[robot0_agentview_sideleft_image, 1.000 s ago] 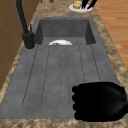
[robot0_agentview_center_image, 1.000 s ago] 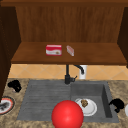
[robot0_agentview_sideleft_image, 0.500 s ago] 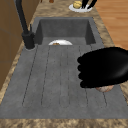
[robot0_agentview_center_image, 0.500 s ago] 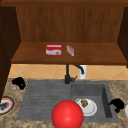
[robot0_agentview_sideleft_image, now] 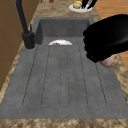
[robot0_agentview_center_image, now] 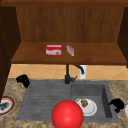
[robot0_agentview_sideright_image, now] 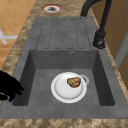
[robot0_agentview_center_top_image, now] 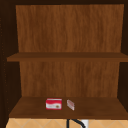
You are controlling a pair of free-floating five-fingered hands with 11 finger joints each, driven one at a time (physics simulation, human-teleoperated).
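My left hand (robot0_agentview_center_image: 23,80) hovers over the back left corner of the drainboard (robot0_agentview_center_image: 42,100). In the left side view this hand (robot0_agentview_sideleft_image: 107,37) looms large, its fingers curled over a small beige round thing (robot0_agentview_sideleft_image: 109,60) that peeks out below it. My right hand (robot0_agentview_center_image: 117,103) hangs at the right rim of the sink basin, fingers relaxed and holding nothing; the right side view has it (robot0_agentview_sideright_image: 8,86) at the near left edge. Inside the basin lies a white plate (robot0_agentview_sideright_image: 60,90) with a brown morsel (robot0_agentview_sideright_image: 74,82) on it.
A red ball (robot0_agentview_center_image: 67,115) sits at the sink's front edge. The black faucet (robot0_agentview_center_image: 67,75) stands at the back. A red-rimmed plate (robot0_agentview_center_image: 5,105) rests on the left counter, another plate with yellow food (robot0_agentview_sideleft_image: 78,5) on the right. A red box (robot0_agentview_center_image: 53,50) and a small pink box (robot0_agentview_center_image: 70,50) lie on the shelf.
The left hand has travelled away from the left side camera, along the drainboard and upward, with the beige thing under it. My right hand has stayed put.
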